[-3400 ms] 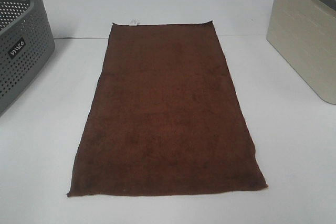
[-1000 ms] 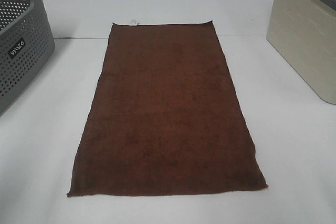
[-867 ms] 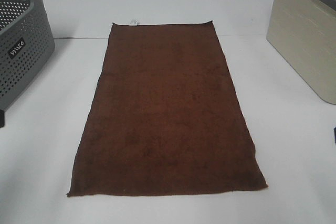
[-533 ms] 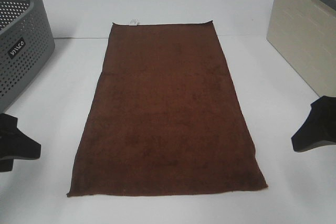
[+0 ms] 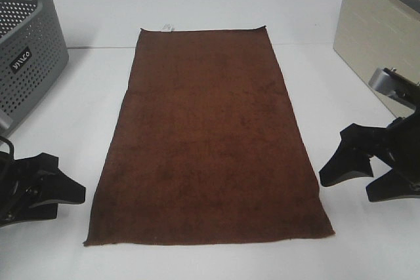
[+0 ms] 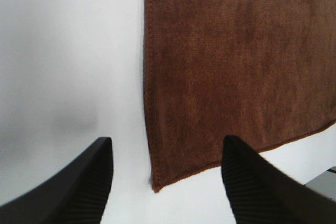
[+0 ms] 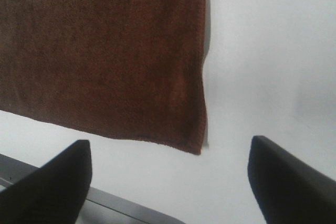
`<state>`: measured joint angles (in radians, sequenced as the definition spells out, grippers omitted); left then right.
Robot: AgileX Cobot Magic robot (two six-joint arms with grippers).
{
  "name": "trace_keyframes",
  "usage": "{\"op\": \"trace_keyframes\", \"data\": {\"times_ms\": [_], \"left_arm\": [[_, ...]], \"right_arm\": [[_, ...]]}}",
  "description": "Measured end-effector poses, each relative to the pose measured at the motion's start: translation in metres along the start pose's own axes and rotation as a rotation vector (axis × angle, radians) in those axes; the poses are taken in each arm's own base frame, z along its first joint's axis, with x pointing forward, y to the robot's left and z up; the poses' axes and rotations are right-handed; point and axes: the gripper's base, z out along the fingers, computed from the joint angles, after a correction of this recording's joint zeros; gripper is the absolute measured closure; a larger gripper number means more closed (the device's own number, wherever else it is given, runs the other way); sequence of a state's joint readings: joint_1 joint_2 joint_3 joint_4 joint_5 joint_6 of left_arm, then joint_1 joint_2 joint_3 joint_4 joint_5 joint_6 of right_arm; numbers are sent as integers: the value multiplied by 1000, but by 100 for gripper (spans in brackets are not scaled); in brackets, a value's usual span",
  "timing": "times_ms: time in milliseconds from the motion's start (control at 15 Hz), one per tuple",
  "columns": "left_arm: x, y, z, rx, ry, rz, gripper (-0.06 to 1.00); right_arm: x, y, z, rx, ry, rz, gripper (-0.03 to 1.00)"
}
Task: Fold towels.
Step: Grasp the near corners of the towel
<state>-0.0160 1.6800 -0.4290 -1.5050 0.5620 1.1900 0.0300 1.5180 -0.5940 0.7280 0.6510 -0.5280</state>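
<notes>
The dark reddish-brown towel lies flat and spread out on the white table, its long side running away from me. Its small white tag is at the far short edge. My left gripper is open and empty, just left of the towel's near left corner. In the left wrist view the gripper straddles that corner of the towel. My right gripper is open and empty, just right of the near right corner. In the right wrist view the gripper straddles that corner of the towel.
A grey perforated basket stands at the far left. A beige bin stands at the far right. The table's front edge shows in the right wrist view, close to the towel's near edge.
Both grippers have come into view from the left and right sides and moved in toward the towel's near corners. The towel has not moved.
</notes>
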Motion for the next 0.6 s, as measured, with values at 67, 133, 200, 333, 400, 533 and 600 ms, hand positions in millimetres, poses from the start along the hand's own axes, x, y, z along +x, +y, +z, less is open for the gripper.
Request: {"op": "trace_keyframes", "data": {"times_ms": [67,133,200,333,400,533,600], "left_arm": [[-1,2,4,2,-3,0,36],[-2,3,8,10,1,10,36],[-4,5,11,14,7,11,36],[-7,8,17,11,17,5,36],[-9,9,21,9,27,-1,36],[-14,10,28,32,46,-12,36],[-17,9,30,40,46,-8,36]], "right_arm": [[-3,-1,6,-25,0,-2,20],[-5,-1,12,-48,4,-1,20],[-7,-2,17,-68,2,-11,20],[-10,-4,25,-95,-2,-7,20],[-12,-6,31,-106,3,-5,20],[-14,-14,45,-96,19,22,20],[-14,-16,51,-84,26,25,20]]}}
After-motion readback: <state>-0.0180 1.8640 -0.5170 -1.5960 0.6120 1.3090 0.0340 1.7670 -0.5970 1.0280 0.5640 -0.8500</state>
